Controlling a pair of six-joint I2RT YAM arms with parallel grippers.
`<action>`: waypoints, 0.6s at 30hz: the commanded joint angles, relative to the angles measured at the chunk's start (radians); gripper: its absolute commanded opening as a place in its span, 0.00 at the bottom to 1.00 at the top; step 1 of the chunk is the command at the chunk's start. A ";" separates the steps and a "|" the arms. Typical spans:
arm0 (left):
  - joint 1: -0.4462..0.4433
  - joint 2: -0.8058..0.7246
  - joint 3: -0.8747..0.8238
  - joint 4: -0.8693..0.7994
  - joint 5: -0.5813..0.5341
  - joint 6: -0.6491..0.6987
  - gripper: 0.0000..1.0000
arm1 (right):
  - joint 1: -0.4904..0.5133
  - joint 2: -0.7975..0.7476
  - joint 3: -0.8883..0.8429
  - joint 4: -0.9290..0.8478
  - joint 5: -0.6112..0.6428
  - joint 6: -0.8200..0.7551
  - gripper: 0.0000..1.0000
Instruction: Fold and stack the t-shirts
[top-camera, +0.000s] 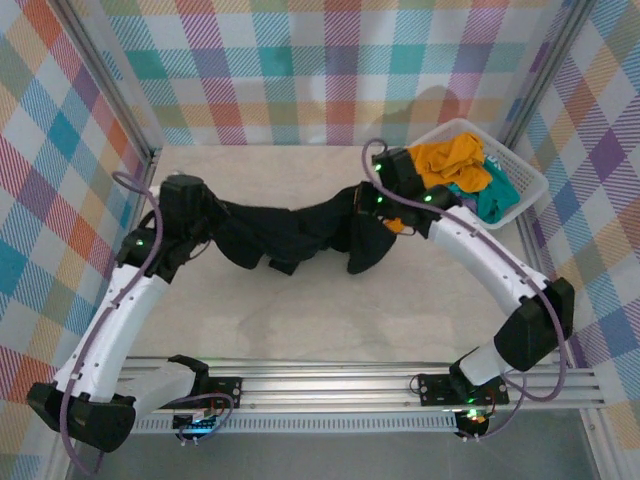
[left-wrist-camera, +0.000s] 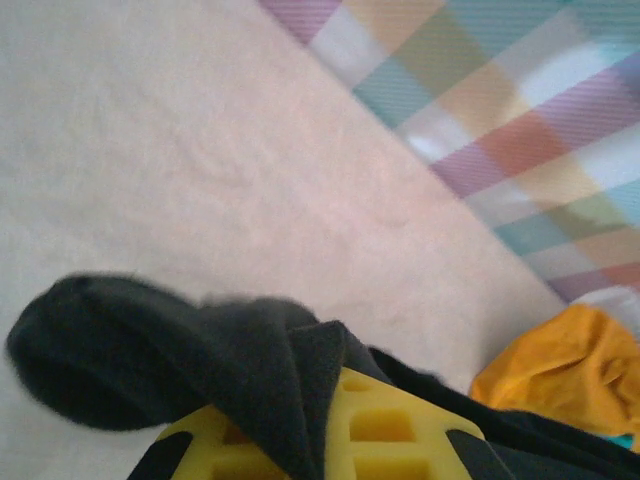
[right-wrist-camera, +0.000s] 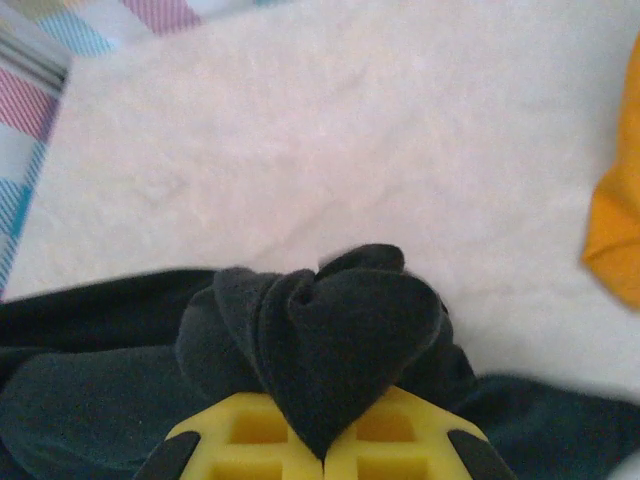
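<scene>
Black t-shirt (top-camera: 285, 235) cloth is pinched in my left gripper (left-wrist-camera: 322, 440), jaws pressed together on it. I note my right gripper (right-wrist-camera: 325, 450) pinching another wad of it. The shirt sags between both over the desk (top-camera: 330, 320). Orange-yellow t-shirt (top-camera: 450, 160) and teal t-shirt (top-camera: 495, 203) lie in the white basket (top-camera: 530, 180), far right.

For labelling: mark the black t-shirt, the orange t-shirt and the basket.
black t-shirt (top-camera: 290, 235): top external view, sagging middle span.
orange t-shirt (top-camera: 450, 160): top external view, crumpled upper fold.
basket (top-camera: 525, 170): top external view, right rim.
</scene>
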 joint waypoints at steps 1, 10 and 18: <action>0.025 -0.006 0.112 -0.051 -0.053 0.071 0.00 | -0.030 -0.058 0.107 -0.095 -0.018 -0.108 0.00; 0.025 -0.161 0.133 -0.021 -0.107 0.094 0.00 | -0.050 -0.302 0.049 -0.085 -0.096 -0.209 0.00; 0.025 -0.228 0.061 0.015 -0.213 0.073 0.00 | -0.112 -0.354 0.027 -0.049 -0.125 -0.197 0.00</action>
